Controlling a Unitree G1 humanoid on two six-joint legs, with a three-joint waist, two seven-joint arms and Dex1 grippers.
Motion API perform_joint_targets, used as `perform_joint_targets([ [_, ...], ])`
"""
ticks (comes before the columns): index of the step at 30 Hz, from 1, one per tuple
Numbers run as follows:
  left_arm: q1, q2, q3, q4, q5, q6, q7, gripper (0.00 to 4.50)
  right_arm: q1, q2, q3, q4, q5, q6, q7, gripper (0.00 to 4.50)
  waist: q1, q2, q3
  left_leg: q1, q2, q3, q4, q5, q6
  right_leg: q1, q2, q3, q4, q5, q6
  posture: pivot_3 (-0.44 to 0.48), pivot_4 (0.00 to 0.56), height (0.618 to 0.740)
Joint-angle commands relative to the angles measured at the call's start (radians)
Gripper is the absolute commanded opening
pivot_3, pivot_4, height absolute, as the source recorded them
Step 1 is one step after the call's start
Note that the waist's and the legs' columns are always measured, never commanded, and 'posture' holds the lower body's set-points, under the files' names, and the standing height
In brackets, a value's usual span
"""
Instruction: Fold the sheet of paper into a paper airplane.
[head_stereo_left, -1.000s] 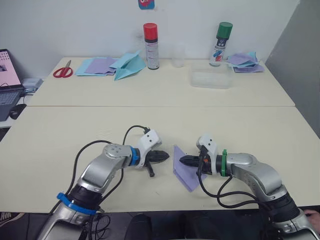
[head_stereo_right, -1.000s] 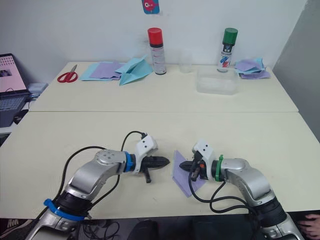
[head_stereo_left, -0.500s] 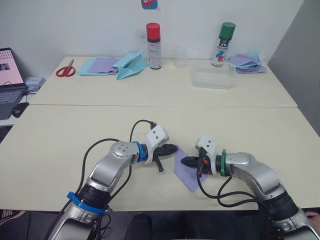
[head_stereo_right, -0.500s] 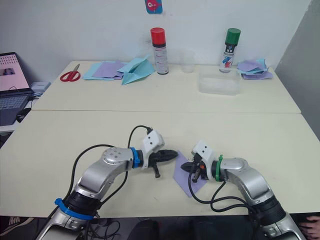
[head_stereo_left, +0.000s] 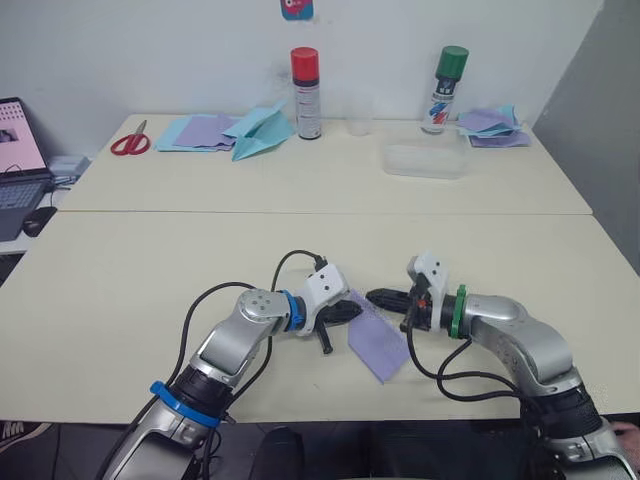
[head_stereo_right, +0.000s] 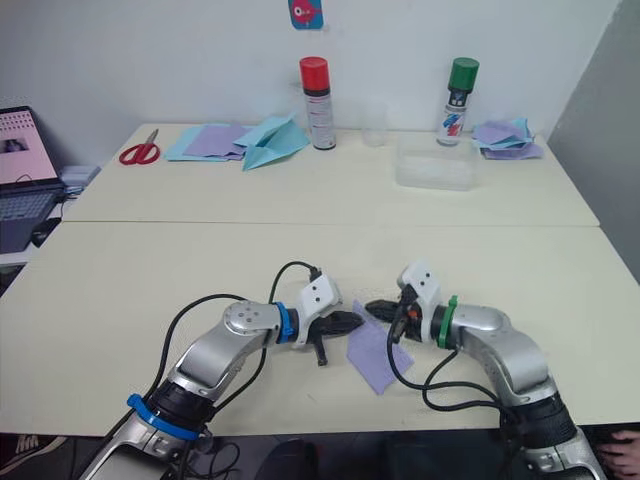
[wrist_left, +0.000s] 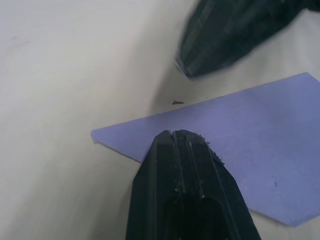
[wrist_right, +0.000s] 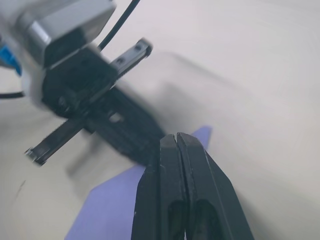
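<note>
On the near table (head_stereo_left: 120, 280) we see the paper (head_stereo_left: 378, 338) lying flat between our grippers. Our left gripper (wrist_left: 172, 134), fingers pressed together, rests on its edge; our right gripper (wrist_right: 176, 136), also closed, hovers just above its far corner.

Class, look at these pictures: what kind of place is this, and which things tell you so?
Probably a lab or workshop set up for paper craft: cream tables holding scissors, stacked coloured paper, spray cans and a laptop.
</note>
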Motion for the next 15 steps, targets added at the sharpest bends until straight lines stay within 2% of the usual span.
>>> perform_joint_targets([
  [1,0.032,0.013,-0.037,0.024,0.022,0.022,-0.018,0.00,-0.020,0.029,0.043,0.058,-0.052,-0.040,-0.032,0.01,0.000,0.000,0.000,0.000,0.000,0.000,0.000,0.000,0.000,0.000,0.000,0.000,0.000,0.000,0.000,0.000,0.150,0.740],
  [6,0.031,0.024,-0.029,0.021,0.021,0.027,-0.021,0.00,-0.006,0.012,0.096,0.072,-0.093,-0.038,-0.011,0.01,0.000,0.000,0.000,0.000,0.000,0.001,0.000,0.000,0.000,0.000,0.000,0.001,0.000,0.000,0.000,0.000,0.150,0.740],
  [11,0.036,0.027,-0.031,0.007,0.023,0.040,-0.020,0.00,0.067,-0.098,0.131,0.058,-0.148,-0.037,0.018,0.01,0.000,0.000,-0.003,0.000,-0.001,0.001,0.000,0.000,0.000,0.000,0.000,0.001,0.000,0.000,0.000,0.000,0.150,0.740],
  [15,0.042,0.031,-0.033,-0.002,0.022,0.046,-0.022,0.00,0.137,-0.149,0.102,-0.002,-0.117,-0.017,0.034,0.01,0.001,-0.001,-0.008,0.000,0.000,0.000,0.000,0.000,0.000,0.001,0.000,0.000,0.000,0.000,0.000,0.000,0.150,0.740],
])
